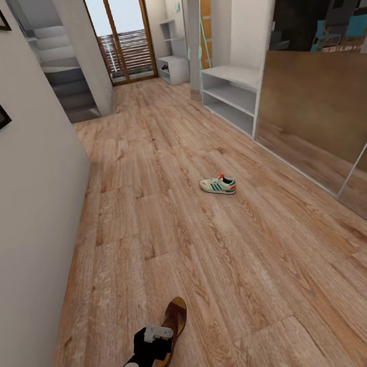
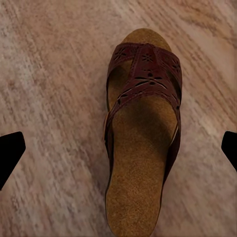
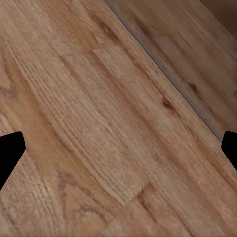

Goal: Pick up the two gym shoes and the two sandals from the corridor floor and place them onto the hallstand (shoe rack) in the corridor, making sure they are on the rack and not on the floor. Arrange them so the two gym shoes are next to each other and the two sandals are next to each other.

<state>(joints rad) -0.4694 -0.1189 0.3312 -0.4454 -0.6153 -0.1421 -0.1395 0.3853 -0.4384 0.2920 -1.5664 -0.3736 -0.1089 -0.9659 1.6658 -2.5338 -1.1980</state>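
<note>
A dark brown sandal [image 1: 176, 319] with a tan sole lies on the corridor floor [image 1: 207, 251] near the bottom of the head view. My left gripper [image 1: 153, 348] hovers right over its near end. In the left wrist view the sandal [image 2: 140, 133] sits between my wide-open black fingertips [image 2: 10, 153], untouched. One cream gym shoe [image 1: 219, 185] with green stripes and an orange heel lies on the floor mid-corridor. The pale grey hallstand [image 1: 234, 95] stands against the right wall further on. My right gripper [image 3: 118, 153] is open above bare floor planks.
A white wall [image 1: 23, 194] runs close along the left. A mirrored sliding panel [image 1: 329, 121] lines the right side before the hallstand. Stairs [image 1: 62, 78] and a glass door [image 1: 119, 32] close the far end, with another white shelf unit [image 1: 174, 68] beside them.
</note>
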